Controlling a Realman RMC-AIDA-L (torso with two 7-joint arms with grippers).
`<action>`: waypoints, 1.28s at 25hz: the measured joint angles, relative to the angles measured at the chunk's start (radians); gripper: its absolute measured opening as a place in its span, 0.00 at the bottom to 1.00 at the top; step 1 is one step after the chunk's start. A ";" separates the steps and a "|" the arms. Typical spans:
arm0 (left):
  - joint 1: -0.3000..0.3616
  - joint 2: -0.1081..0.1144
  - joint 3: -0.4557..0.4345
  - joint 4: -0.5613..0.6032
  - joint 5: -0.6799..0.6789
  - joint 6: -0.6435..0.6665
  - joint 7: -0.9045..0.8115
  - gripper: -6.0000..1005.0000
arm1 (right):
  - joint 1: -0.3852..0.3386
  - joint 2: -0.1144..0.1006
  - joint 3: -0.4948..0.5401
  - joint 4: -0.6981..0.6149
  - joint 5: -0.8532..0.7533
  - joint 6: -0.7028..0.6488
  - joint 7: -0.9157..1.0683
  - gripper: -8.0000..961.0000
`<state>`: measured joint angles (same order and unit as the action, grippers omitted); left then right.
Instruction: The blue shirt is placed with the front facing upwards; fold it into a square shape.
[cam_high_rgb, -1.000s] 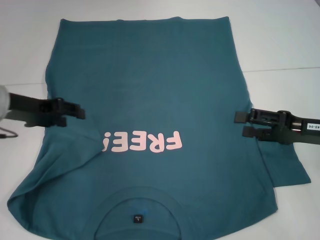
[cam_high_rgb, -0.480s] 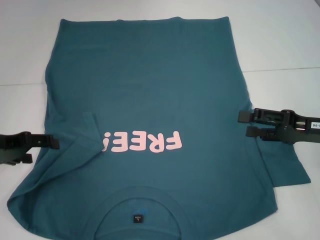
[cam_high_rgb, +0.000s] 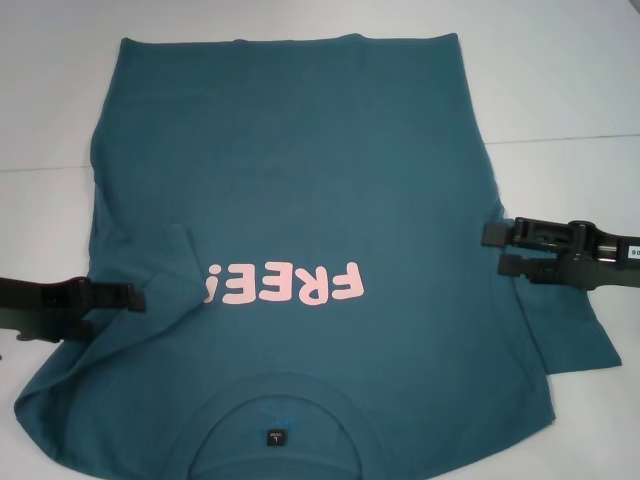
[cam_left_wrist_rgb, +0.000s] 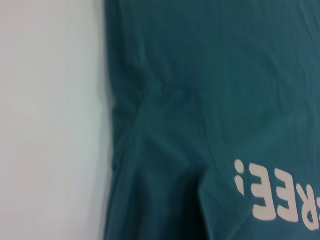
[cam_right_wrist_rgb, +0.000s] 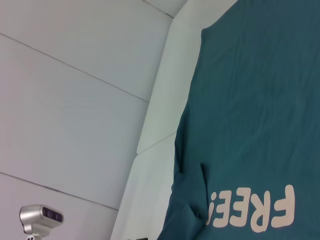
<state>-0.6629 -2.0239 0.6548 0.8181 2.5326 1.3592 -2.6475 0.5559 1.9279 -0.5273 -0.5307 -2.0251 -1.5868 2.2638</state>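
Teal cotton covers most of the white worktop: the shirt lies flat, front up, collar nearest the robot and hem at the far edge, pink "FREE!" lettering across the chest. Its left sleeve is already turned in over the body, leaving a crease beside the lettering; the right sleeve still spreads out flat. The left pincer was over the cloth a second ago, then pulled off to the side, and has now crept back in at the shirt's left edge, lower toward the collar. It is wide open. The right pincer has drifted slightly outward at the right edge, fingers spread wide, holding nothing. That suggests the left side fold is not finished and the left arm is going back, probably to spread the left sleeve flat.
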 joint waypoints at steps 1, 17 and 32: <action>-0.004 -0.005 0.000 -0.005 0.001 0.003 0.003 0.94 | 0.000 -0.001 0.001 0.000 0.000 0.000 0.001 0.98; 0.031 0.023 -0.090 0.072 -0.104 0.339 0.089 0.94 | -0.001 -0.008 0.006 0.000 0.000 0.000 0.007 0.98; 0.119 0.002 -0.170 0.052 -0.147 0.491 0.451 0.94 | 0.004 -0.097 -0.005 -0.051 -0.073 -0.089 -0.017 0.98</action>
<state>-0.5440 -2.0217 0.4851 0.8702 2.3854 1.8497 -2.1965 0.5603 1.8313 -0.5323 -0.5818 -2.0976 -1.6760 2.2471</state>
